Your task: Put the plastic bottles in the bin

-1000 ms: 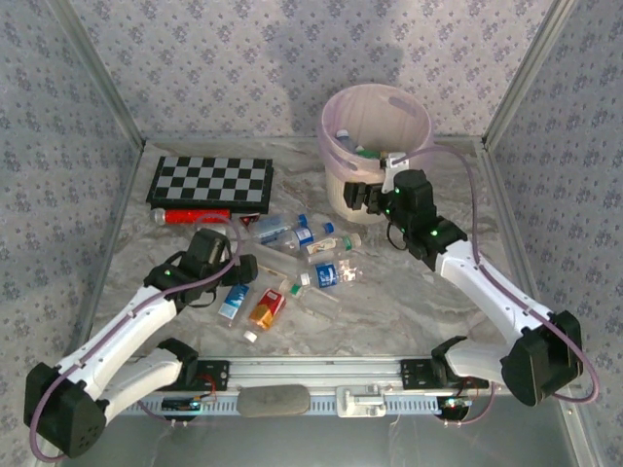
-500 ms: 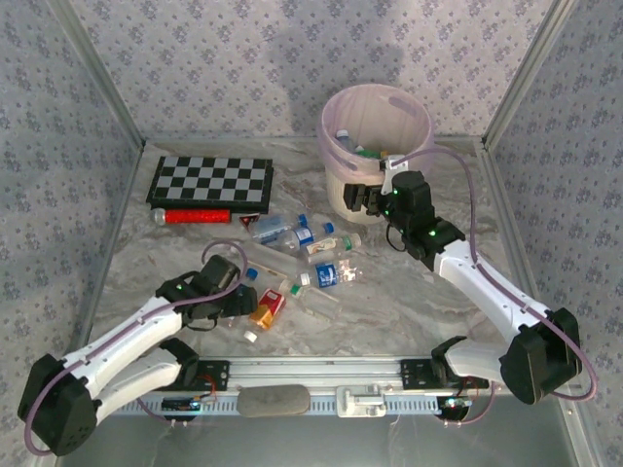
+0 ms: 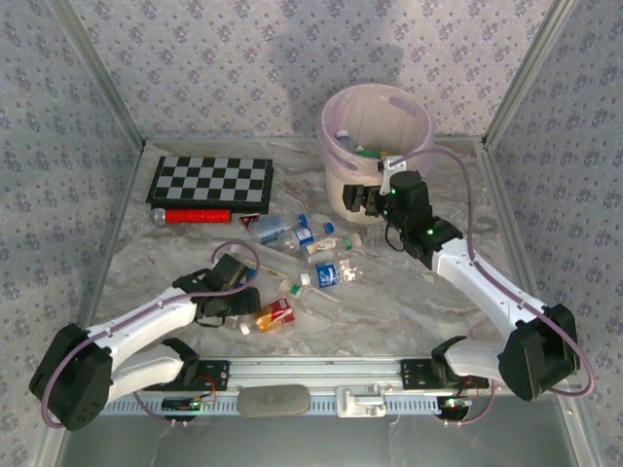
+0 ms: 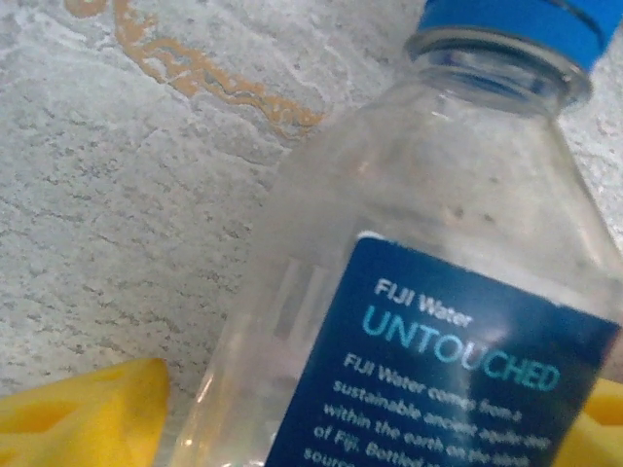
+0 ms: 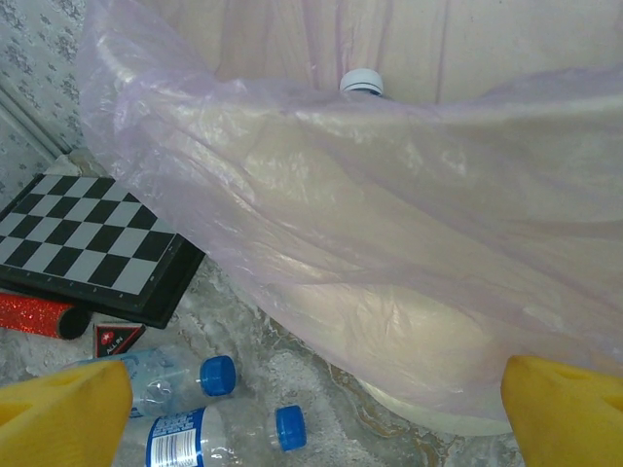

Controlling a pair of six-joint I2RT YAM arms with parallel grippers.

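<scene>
- Top external: the bin point(image 3: 336, 185) is seen just right of centre at the back of the marble table point(image 3: 419, 302), with several bottles inside it. The right gripper point(image 3: 362, 199) is held just beside its near wall. The plastic bottles point(image 3: 302, 241) are scattered mid-table, in front of a chessboard point(image 3: 211, 180) and a red stick point(image 3: 195, 215). The left gripper point(image 3: 237, 304) is lowered at the near-left edge of the scatter, beside an orange-red bottle point(image 3: 274, 314).
- Left wrist: a clear Fiji bottle point(image 4: 419, 292) with a blue cap point(image 4: 516, 19) is seen lying between the spread yellow fingertips point(image 4: 78, 413). A strip of table separates one pad from it, so it is not clamped.
- Right wrist: the yellow fingertips point(image 5: 58, 409) are spread wide and nothing is held. The bin's pink bag point(image 5: 389, 195) is close ahead, with a white cap point(image 5: 361, 81) inside. Two blue-capped bottles point(image 5: 165, 375) lie near the chessboard's corner.
</scene>
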